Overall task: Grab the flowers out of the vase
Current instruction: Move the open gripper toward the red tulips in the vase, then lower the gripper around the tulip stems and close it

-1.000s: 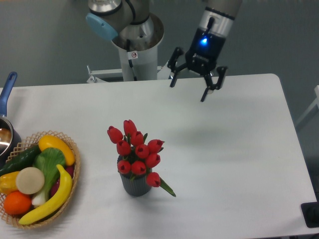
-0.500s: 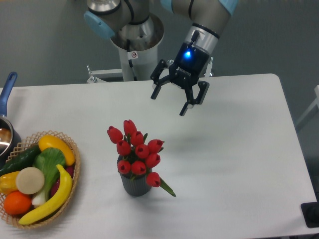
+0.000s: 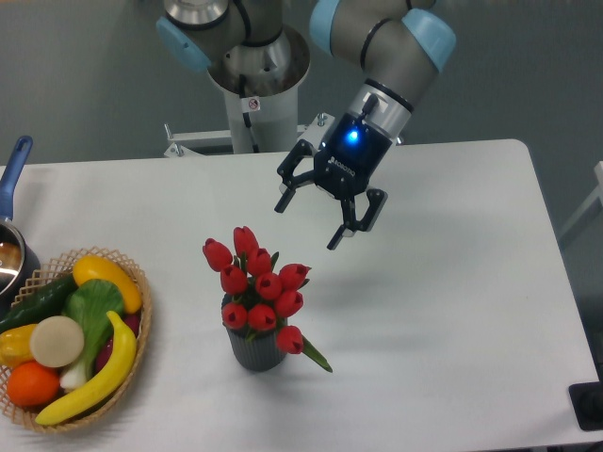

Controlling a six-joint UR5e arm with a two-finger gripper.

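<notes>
Black gripper [image 3: 309, 221] hovers, fingers spread, beside the red tulip bunch [image 3: 259, 287]; a low pinch could tip the small dark ribbed vase [image 3: 253, 347].

Not much readable here. Small white lettering on the black gripper [image 3: 307, 222] body, near the blue light, too blurry to make out. Tiny round red-and-white sticker [image 3: 252, 104] on the robot base column [image 3: 256, 85], symbol too small to tell.

Red tulip flowers [image 3: 257, 287] upright in grey ribbed vase [image 3: 252, 350]
</notes>
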